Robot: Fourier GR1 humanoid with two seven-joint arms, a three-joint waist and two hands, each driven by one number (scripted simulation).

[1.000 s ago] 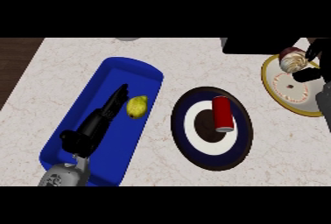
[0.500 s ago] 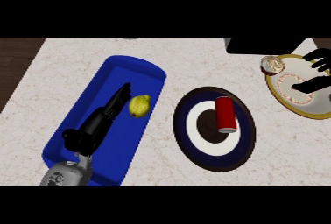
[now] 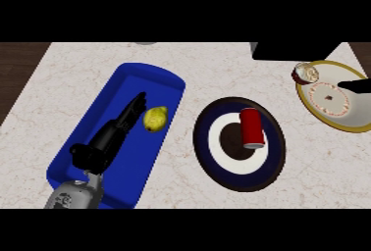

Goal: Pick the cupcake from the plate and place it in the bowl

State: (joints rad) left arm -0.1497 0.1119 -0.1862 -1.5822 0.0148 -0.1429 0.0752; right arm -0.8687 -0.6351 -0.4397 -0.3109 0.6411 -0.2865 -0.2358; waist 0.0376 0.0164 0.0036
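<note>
A pale, marbled counter [image 3: 87, 63] fills the view, with a strip of dark wood floor along its far-left edge. At the far right, the cupcake [image 3: 306, 73] sits at the far-left rim of a cream plate with a yellow edge [image 3: 340, 123] — it looks to be leaning on the rim rather than standing in the middle, though that is hard to judge from this angle. Just right of it, a dark finger of the right hand [image 3: 357, 86] shows over the plate at the picture's right edge, apart from the cupcake; whether that hand is open or curled cannot be told.

Nearer and to the left, well apart from the plate, lies the dark blue bowl with white rings [image 3: 225, 166], and a red can [image 3: 251, 128] lies on its side inside it. Further left is a blue tray [image 3: 156, 78] holding a yellow lemon [image 3: 154, 118]. The left hand [image 3: 109, 139] rests over the tray with fingers stretched straight toward the far side, just beside the lemon — holding nothing.
</note>
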